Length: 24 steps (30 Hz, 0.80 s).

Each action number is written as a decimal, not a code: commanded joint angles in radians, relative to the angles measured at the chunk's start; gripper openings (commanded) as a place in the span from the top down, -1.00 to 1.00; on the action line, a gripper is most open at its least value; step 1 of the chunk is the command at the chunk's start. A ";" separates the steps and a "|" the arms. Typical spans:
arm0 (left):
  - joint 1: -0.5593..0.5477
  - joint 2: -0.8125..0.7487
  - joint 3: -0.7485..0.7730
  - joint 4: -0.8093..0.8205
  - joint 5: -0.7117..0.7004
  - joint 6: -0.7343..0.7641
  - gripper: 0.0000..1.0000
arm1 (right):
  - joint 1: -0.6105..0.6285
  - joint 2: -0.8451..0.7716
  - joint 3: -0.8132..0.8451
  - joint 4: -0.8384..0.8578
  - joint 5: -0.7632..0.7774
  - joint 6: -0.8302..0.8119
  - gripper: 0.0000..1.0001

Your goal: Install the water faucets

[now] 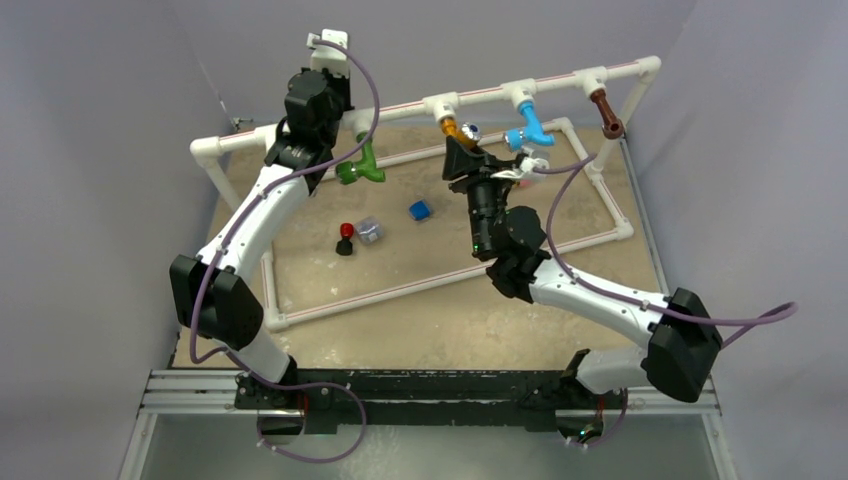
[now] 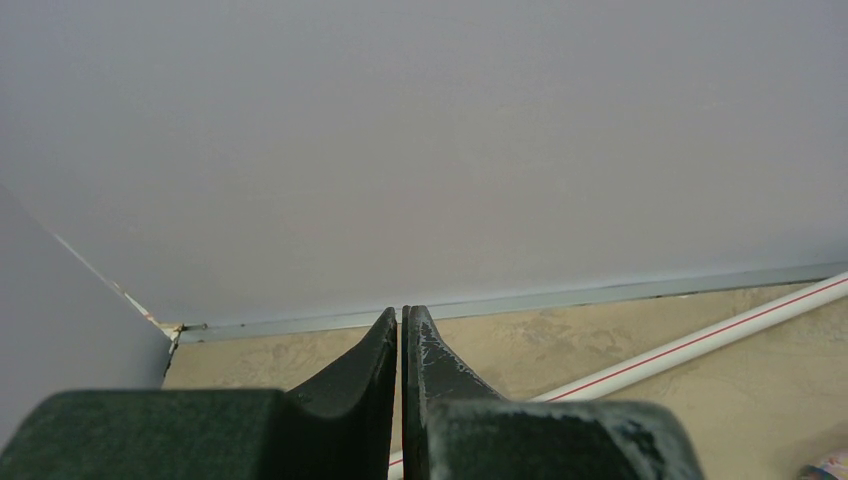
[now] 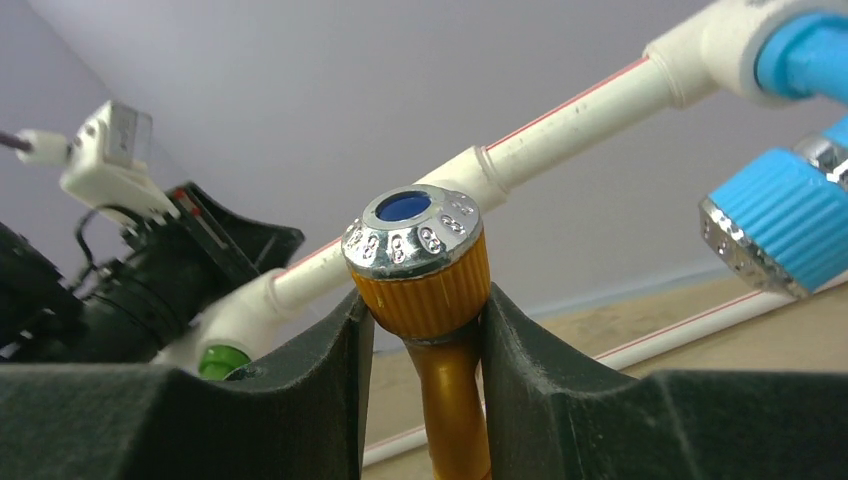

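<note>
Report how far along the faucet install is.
Done, by the look: the blue plastic faucet, brown plastic faucet and green plastic faucet hang from the white pipe rail. In hand: the right gripper is clamped on the orange plastic faucet at the rail. Left: seating it, if not yet tight. The left gripper is shut, empty.
</note>
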 commanded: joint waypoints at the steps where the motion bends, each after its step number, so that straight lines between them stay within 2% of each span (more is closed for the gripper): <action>1: 0.003 0.059 -0.038 -0.154 0.027 -0.001 0.94 | 0.021 -0.045 -0.040 -0.020 -0.051 0.424 1.00; 5: 0.003 0.057 -0.038 -0.153 0.028 -0.001 0.93 | -0.008 -0.077 -0.077 -0.040 -0.068 0.680 1.00; 17: 0.003 0.050 -0.040 -0.153 0.031 -0.003 0.93 | -0.030 -0.086 -0.080 -0.166 -0.117 1.195 1.00; 24: 0.003 0.051 -0.038 -0.156 0.035 -0.008 0.93 | -0.036 -0.069 -0.074 -0.222 -0.149 1.368 1.00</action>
